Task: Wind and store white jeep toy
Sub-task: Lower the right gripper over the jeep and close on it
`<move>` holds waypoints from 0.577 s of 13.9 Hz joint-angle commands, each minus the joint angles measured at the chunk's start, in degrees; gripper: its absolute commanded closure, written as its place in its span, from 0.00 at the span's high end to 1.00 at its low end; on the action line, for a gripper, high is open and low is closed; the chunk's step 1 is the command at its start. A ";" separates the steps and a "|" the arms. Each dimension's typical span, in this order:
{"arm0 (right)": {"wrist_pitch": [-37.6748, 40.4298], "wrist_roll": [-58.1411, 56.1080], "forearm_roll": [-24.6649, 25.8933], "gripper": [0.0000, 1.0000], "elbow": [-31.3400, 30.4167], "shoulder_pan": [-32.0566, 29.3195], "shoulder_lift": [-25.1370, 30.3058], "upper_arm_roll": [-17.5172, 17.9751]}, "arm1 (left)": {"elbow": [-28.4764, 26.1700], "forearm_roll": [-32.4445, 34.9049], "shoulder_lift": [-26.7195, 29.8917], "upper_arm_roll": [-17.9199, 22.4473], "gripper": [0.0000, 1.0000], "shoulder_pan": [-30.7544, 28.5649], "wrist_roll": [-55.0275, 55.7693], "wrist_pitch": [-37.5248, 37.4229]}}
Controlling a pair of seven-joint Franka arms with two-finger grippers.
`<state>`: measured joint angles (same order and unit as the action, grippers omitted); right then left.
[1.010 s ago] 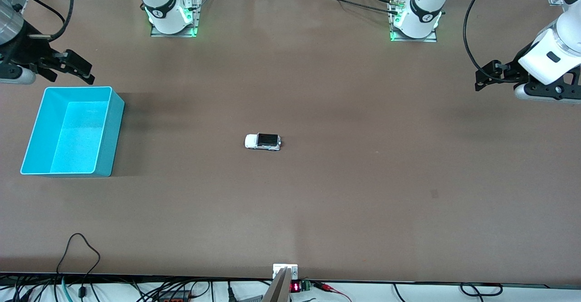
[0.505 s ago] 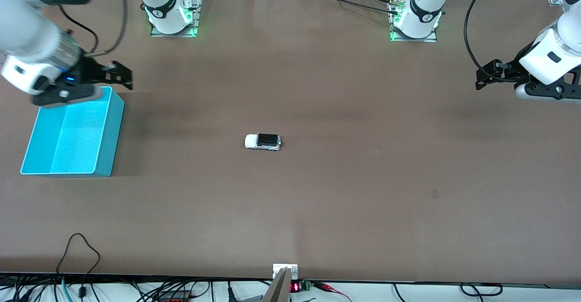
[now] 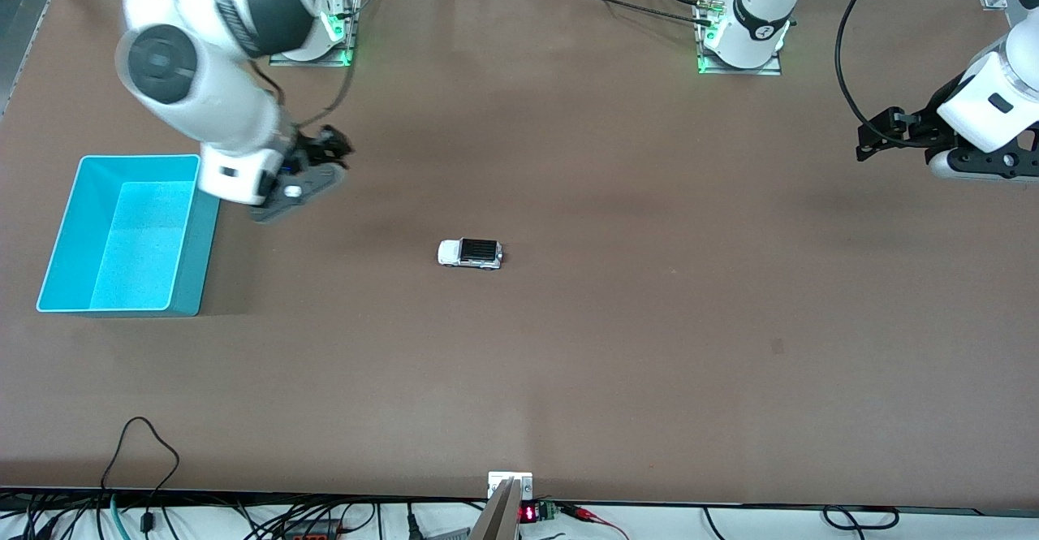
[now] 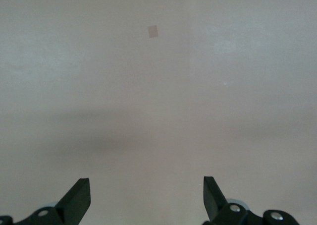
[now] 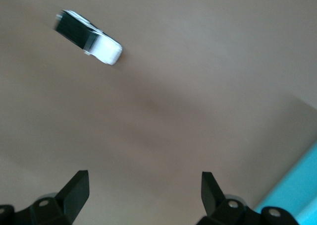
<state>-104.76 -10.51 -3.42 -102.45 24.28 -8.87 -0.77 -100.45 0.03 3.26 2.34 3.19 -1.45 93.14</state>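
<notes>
The white jeep toy [image 3: 470, 253], white with a black roof panel, sits alone on the brown table [image 3: 617, 304] near its middle. It also shows in the right wrist view [image 5: 88, 37], some way off from the fingers. My right gripper [image 3: 333, 153] is open and empty, in the air over bare table between the cyan bin [image 3: 193, 280] and the jeep. In its wrist view the gripper [image 5: 143, 188] has its jaws wide apart with only table between them. My left gripper [image 3: 873, 136] is open and empty and waits at the left arm's end of the table; its wrist view [image 4: 146, 193] shows only bare table.
The cyan bin stands open and empty at the right arm's end; a corner of it shows in the right wrist view [image 5: 297, 185]. Both arm bases [image 3: 304, 32] [image 3: 743, 36] stand at the table's edge farthest from the front camera. Cables run along the nearest edge.
My right arm has swung from the bin's end toward the table's middle, bringing its open gripper closer to the jeep. The left gripper and the jeep have barely moved.
</notes>
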 commanded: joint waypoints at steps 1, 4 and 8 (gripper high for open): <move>-3.77 -3.37 -1.41 1.00 0.49 3.93 -2.90 -0.72 | 0.61 -0.29 0.26 0.03 1.00 -0.20 0.04 -1.03; -8.08 -8.03 -1.50 1.00 0.32 6.30 -5.36 -0.63 | 0.61 -0.29 0.26 0.03 1.00 -0.20 0.04 -1.03; -16.07 -14.89 -1.50 1.00 -1.43 8.24 -8.53 -0.63 | 0.70 -0.29 0.26 0.03 1.00 -0.20 0.04 -0.94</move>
<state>-117.49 -22.09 -3.73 -102.69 31.06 -16.53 -0.78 -100.45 0.03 3.26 2.34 3.12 -1.45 93.11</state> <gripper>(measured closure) 0.000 0.000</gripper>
